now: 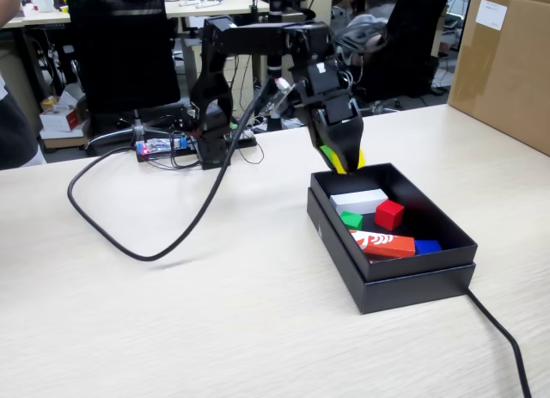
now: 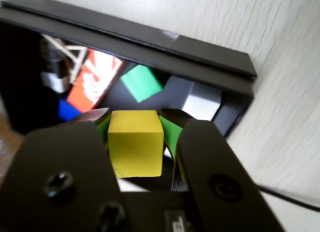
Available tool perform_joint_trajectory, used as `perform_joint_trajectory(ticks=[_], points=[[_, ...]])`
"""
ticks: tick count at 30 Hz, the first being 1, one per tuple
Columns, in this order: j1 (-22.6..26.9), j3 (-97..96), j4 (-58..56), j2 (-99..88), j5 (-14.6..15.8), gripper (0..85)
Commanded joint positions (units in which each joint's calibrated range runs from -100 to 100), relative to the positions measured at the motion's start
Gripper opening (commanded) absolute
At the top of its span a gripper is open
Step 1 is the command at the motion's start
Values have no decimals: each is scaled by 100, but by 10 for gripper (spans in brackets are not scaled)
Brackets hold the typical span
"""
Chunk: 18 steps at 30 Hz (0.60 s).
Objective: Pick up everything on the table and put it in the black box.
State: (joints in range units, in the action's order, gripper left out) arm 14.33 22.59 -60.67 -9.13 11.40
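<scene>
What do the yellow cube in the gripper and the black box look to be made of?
Yellow cube: probably painted wood or hard plastic; flat matte faces, crisp edges, slightly speckled lower face. Black box: likely matte cardboard; thin straight walls, with a doubled, lid-like rim. The gripper is shut on the cube.

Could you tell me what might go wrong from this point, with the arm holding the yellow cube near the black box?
1. The gripper holds the yellow cube at the black box's back rim; released here, it might catch the wall and fall onto the table.
2. The box is crowded: the cube could land on the white block or green cube and bounce.
3. Lowering further, the fingers may strike the rim.
</scene>
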Motion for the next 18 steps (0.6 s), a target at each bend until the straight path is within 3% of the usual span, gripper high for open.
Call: perform_joint_trajectory(ticks=[1,9,18], points=[[39,361,481,253,-54,11],[103,316,585,609,-49,17],[142,207,602,976,-49,113]])
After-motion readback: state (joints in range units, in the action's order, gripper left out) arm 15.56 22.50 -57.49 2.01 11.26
